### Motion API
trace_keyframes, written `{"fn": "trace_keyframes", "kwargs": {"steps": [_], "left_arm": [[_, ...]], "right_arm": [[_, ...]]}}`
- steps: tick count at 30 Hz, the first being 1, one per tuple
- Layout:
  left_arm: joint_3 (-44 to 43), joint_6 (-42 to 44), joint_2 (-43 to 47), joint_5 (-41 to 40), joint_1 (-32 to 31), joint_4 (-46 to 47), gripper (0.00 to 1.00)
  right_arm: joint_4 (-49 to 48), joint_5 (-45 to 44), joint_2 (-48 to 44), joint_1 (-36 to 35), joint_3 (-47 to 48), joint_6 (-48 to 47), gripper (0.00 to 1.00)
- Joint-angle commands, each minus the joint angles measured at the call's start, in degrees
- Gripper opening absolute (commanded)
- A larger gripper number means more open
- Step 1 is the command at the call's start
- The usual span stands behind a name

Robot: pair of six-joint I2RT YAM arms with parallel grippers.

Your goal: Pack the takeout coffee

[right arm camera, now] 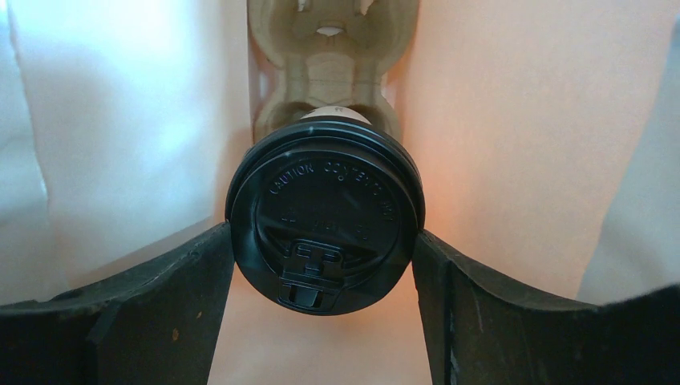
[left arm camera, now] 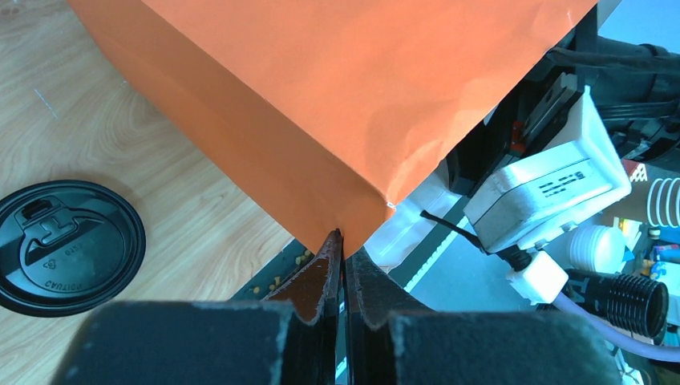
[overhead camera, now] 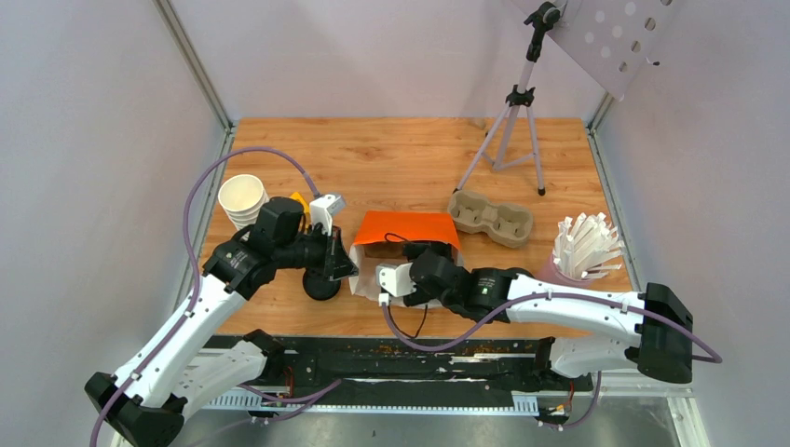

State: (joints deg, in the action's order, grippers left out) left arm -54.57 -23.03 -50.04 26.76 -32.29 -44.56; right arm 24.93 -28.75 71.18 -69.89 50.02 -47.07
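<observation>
My left hand (left arm camera: 337, 241) pinches an edge of the orange bag (left arm camera: 361, 80) while my right hand (right arm camera: 325, 241), inside it, grips the lidded coffee cup (right arm camera: 325, 212) at the cardboard carrier (right arm camera: 333, 48); seating and release remain.

Light wooden tabletop (overhead camera: 391, 149): stack of lidless white paper cups (overhead camera: 242, 198) at left; moulded brown pulp cup carrier (overhead camera: 491, 218) near a grey tripod (overhead camera: 510, 130).
</observation>
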Motion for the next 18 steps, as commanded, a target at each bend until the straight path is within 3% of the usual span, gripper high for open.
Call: {"fn": "trace_keyframes", "kwargs": {"steps": [1,18], "left_arm": [[0.25,0.26,0.01,1.12,-0.31,1.15,0.08],[-0.94,0.09,-0.68,1.66,-0.32,1.26,0.08]], "right_arm": [[-4.92,0.36,-1.02,0.82,-0.65,-1.7,0.72],[-3.72,-0.02,0.64,1.7,-2.07,-2.35,0.73]]}}
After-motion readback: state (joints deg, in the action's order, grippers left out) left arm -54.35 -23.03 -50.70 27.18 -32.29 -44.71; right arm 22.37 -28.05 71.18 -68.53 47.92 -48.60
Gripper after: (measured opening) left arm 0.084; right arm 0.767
